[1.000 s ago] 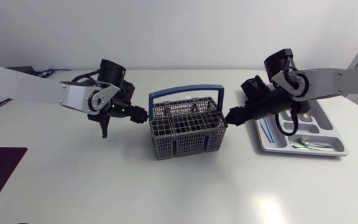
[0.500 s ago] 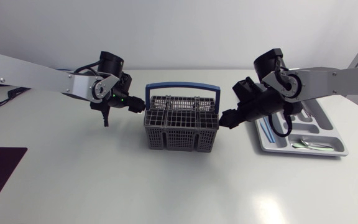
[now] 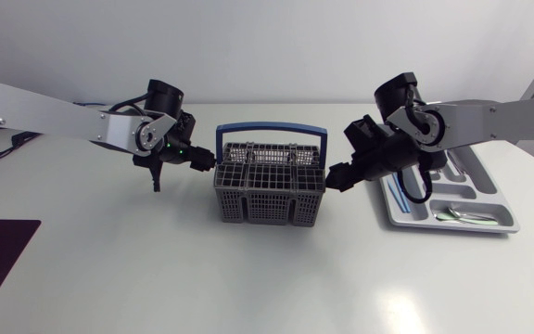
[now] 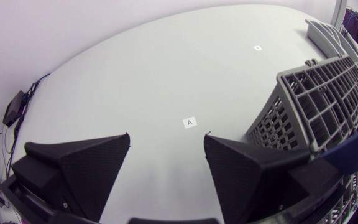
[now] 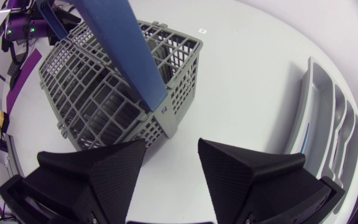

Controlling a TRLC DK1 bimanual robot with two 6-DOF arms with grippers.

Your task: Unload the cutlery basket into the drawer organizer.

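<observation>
The cutlery basket point(image 3: 270, 190) stands mid-table point(image 3: 156, 269), with the drawer organizer point(image 3: 452, 227) near the right edge. The left gripper point(image 3: 209, 163) and right gripper point(image 3: 335, 178) flank its 2 end walls, jaws spread, pinching nothing. This looks like positioning the basket. The next move calls for drawing both grippers back from it.

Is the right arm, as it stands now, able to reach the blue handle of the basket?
Probably yes: the right gripper sits open beside the basket, with nothing between it and the blue handle.

Left end effector point(image 4: 166, 140), right end effector point(image 5: 171, 146): both agape.
</observation>
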